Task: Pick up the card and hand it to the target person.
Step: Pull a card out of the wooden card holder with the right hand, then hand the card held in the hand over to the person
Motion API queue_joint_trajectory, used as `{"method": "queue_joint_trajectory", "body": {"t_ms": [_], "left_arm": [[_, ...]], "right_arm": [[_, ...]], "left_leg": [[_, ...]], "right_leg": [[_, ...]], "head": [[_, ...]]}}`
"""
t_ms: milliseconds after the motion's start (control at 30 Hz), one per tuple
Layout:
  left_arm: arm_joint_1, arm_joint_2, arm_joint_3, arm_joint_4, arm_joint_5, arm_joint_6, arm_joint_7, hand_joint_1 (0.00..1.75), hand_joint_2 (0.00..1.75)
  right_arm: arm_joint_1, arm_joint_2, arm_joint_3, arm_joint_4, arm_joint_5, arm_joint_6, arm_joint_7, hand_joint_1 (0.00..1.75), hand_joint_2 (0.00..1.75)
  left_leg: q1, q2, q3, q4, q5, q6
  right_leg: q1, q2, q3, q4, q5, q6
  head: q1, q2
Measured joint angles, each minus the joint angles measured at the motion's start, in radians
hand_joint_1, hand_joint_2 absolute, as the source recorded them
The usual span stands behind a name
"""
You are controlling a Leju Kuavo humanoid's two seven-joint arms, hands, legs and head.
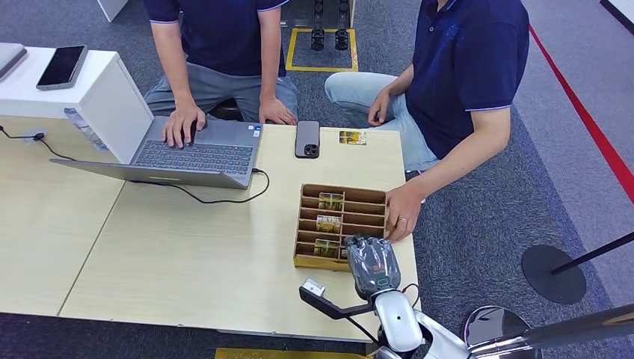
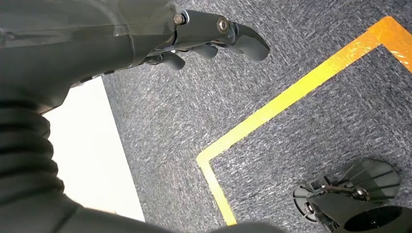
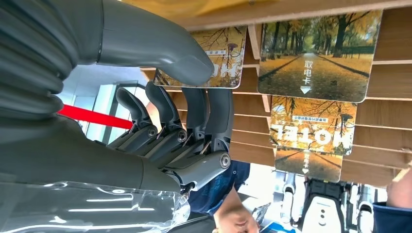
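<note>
A wooden card rack [image 1: 366, 196] stands on the table's right part with picture cards upright in its slots. My right hand [image 1: 371, 263] hovers at the rack's near right corner. In the right wrist view the thumb [image 3: 160, 48] lies on one side of a card [image 3: 224, 58] and the fingers [image 3: 209, 111] reach up to its edge on the other side. The card still sits in its slot, and I cannot tell whether the hand presses it. A person's hand [image 1: 404, 213] rests on the rack's right edge. My left hand [image 2: 204, 39] hangs over the carpet, holding nothing.
Two seated people face me across the table. A loose card [image 1: 352, 137] and a phone [image 1: 307, 139] lie at the far edge. An open laptop [image 1: 191, 153] with one person's hand on it takes the far left. The table's right edge [image 1: 413, 269] is close to my right hand.
</note>
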Motion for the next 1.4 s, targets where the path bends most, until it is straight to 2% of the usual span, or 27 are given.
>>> {"method": "queue_joint_trajectory", "body": {"t_ms": [333,800,1167,1400], "left_arm": [[0.009,0.0,0.0,0.0,0.006,0.003,0.009,0.0,1.75],[0.013,0.001,0.0,0.0,0.006,0.006,0.006,0.0,1.75],[0.013,0.001,0.0,0.0,0.006,0.006,0.006,0.0,1.75],[0.013,0.001,0.0,0.0,0.004,0.006,0.004,0.0,1.75]], "right_arm": [[-0.008,-0.009,-0.039,-0.081,0.047,-0.109,0.042,1.47,1.75],[-0.026,-0.046,-0.132,-0.253,0.073,-0.138,0.07,1.47,1.75],[-0.026,-0.056,-0.15,-0.294,0.073,-0.14,0.071,1.47,1.75],[-0.037,-0.057,-0.164,-0.314,0.036,-0.189,0.071,1.47,1.75]], "left_leg": [[0.0,0.0,0.0,0.0,0.0,0.0],[0.0,0.0,0.0,0.0,0.0,0.0],[0.0,0.0,0.0,0.0,0.0,0.0],[0.0,0.0,0.0,0.0,0.0,0.0]], "right_leg": [[0.0,0.0,0.0,0.0,0.0,0.0],[0.0,0.0,0.0,0.0,0.0,0.0],[0.0,0.0,0.0,0.0,0.0,0.0],[0.0,0.0,0.0,0.0,0.0,0.0]], "head": [[0.0,0.0],[0.0,0.0],[0.0,0.0],[0.0,0.0]]}}
